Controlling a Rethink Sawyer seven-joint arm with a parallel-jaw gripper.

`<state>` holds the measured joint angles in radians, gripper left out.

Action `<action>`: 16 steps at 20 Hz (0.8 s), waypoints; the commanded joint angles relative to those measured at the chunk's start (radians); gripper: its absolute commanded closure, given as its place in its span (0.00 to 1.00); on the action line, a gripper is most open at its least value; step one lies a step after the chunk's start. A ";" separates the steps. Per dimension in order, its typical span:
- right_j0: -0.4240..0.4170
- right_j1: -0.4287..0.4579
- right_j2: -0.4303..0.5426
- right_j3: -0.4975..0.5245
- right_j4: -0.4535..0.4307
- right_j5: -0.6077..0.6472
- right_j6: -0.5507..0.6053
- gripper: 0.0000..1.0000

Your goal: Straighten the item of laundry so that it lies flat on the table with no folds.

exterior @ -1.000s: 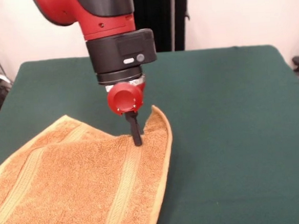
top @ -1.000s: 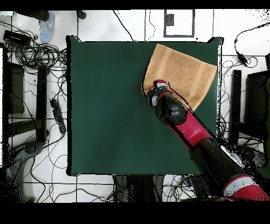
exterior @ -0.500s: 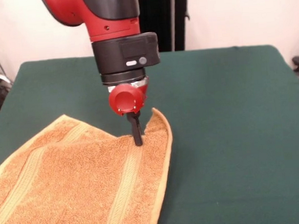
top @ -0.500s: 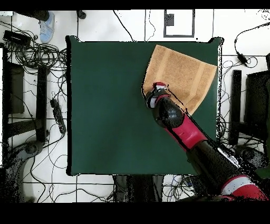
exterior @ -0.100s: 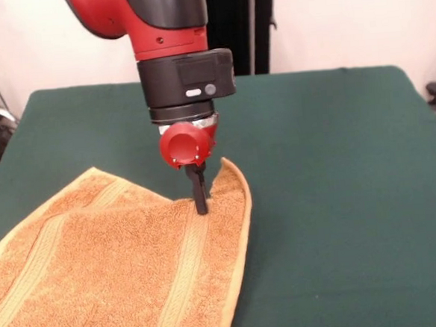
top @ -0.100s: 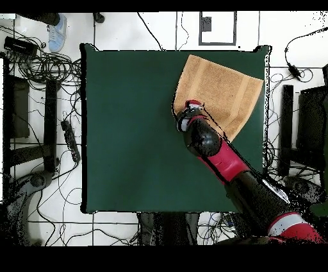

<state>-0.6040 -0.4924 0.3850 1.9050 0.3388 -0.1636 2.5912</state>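
Orange-tan terry towel [exterior @ -0.100s: 113, 268] pinned at one corner on the dark green cloth-covered table [exterior @ -0.100s: 340, 200].
Sawyer's black hand [exterior @ -0.100s: 199, 198] presses down at the towel's far edge, beside an upturned corner; whether it is closed on the cloth cannot be told. The towel lies toward one table corner.

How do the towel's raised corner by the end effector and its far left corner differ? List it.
The raised corner curls up off the table, edge folded; the left corner lies flat. The raised corner sits beside the end effector; the left corner sits well apart. Both belong to the towel, with the same tan hem.
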 commanded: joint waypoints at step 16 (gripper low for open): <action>-0.047 0.099 -0.072 -0.210 -0.016 0.339 -0.090 0.00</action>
<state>-0.6377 -0.4765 0.3639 1.8608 0.3342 -0.0673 2.5912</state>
